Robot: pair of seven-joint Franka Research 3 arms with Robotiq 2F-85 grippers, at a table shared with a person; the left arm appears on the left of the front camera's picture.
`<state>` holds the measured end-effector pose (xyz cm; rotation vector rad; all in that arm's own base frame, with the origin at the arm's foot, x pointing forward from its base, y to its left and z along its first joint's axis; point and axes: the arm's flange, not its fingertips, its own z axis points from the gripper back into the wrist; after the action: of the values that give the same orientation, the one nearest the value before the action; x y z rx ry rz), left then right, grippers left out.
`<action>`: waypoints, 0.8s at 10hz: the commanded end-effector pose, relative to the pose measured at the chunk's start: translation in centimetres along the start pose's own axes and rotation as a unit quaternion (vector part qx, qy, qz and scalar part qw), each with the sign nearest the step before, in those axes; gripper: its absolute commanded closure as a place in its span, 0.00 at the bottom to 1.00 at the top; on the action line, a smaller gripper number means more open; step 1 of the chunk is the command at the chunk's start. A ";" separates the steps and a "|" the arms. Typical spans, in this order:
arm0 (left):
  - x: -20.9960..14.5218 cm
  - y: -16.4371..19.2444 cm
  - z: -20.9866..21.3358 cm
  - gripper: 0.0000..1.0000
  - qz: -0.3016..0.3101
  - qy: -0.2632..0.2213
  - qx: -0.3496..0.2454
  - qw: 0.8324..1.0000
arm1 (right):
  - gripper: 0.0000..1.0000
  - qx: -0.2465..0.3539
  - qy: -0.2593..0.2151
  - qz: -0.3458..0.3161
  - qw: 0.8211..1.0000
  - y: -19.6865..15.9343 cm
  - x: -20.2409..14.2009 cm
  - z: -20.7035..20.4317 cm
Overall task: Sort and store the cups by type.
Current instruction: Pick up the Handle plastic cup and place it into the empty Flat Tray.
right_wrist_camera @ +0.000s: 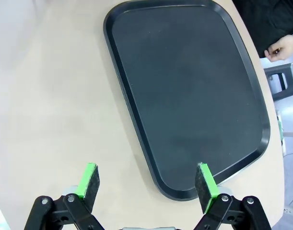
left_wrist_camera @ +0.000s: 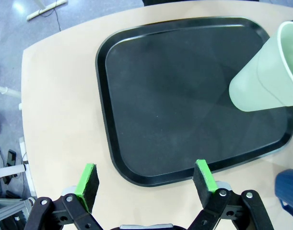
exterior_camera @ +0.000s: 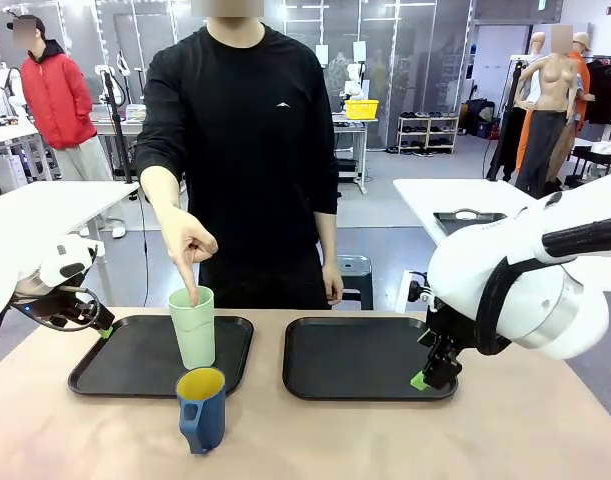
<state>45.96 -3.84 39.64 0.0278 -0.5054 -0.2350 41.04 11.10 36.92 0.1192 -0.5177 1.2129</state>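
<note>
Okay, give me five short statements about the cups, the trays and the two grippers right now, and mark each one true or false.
1. The mint-green tumbler stands upright on the left tray. True.
2. The blue mug sits on the right tray. False: it stands on the table, just in front of the left tray.
3. The left gripper is shut on the tumbler. False: it is open and holds nothing, near the tray's edge.
4. The person's hand points a finger down at the tumbler's mouth. True.
5. The right gripper is open. True.
</note>
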 end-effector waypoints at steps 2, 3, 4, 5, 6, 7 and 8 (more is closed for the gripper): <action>0.0 0.2 0.0 0.00 0.001 -0.001 0.000 1.000 | 0.00 -0.006 -0.011 0.004 1.000 0.0 0.0 -0.3; 0.0 0.2 0.0 0.00 0.001 -0.001 0.000 1.000 | 0.00 -0.006 -0.011 0.004 1.000 0.0 0.0 -0.3; 0.0 0.2 0.0 0.00 0.001 -0.001 0.000 1.000 | 0.00 -0.006 -0.011 0.004 1.000 0.0 0.0 -0.3; 0.0 0.2 0.0 0.00 0.001 -0.001 0.000 1.000 | 0.00 -0.006 -0.011 0.004 1.000 0.0 0.0 -0.3; 0.0 0.2 0.0 0.00 0.001 -0.001 0.000 1.000 | 0.00 -0.006 -0.011 0.004 1.000 0.0 0.0 -0.3; 0.0 0.2 0.0 0.00 0.001 -0.001 0.000 1.000 | 0.00 -0.006 -0.011 0.004 1.000 0.0 0.0 -0.3; 0.0 0.2 0.0 0.00 0.001 -0.001 0.000 1.000 | 0.00 -0.006 -0.011 0.004 1.000 0.0 0.0 -0.3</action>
<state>45.96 -3.84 39.64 0.0278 -0.5054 -0.2349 41.02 11.19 36.94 0.1184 -0.5188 1.2148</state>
